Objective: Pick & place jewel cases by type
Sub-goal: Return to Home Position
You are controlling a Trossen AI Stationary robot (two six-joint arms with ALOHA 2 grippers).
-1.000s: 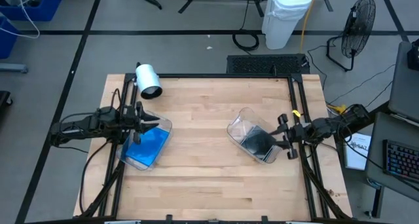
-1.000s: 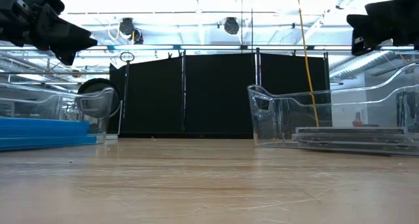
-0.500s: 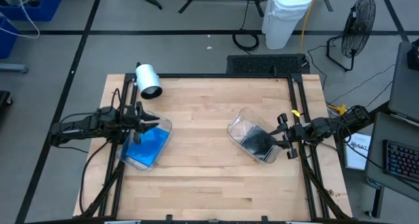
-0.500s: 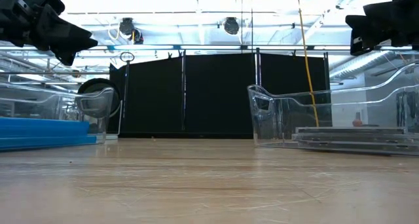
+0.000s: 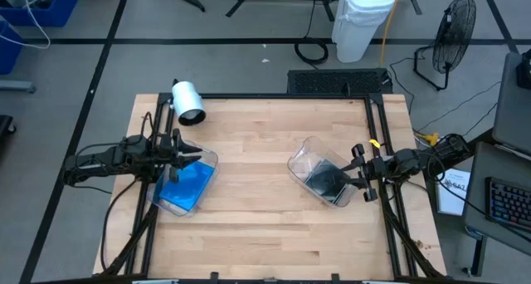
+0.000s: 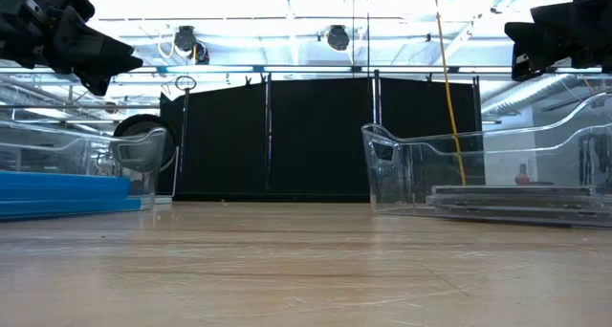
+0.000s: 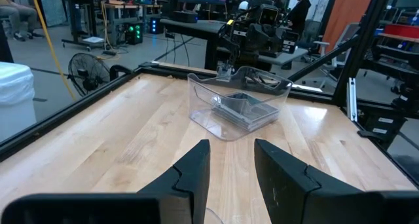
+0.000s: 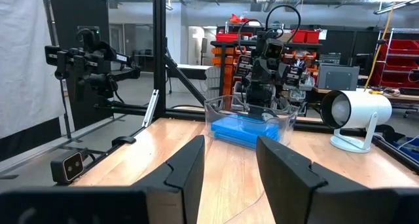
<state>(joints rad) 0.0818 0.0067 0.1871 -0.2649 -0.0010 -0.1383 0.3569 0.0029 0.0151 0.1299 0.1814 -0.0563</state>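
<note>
Since no case lies loose, sorting looks done.
Below the left gripper (image 5: 187, 158) lie blue cases (image 5: 184, 187), below the right gripper (image 5: 355, 174) grey cases (image 5: 325, 181); both grippers gape empty.

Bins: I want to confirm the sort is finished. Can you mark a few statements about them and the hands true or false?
1. The blue cases lie in the left bin. True.
2. The grey cases share that bin. False: they lie in the right bin.
3. The left hand grips a blue case. False: it is open and empty, over the left bin.
4. The right hand is open. True.
</note>
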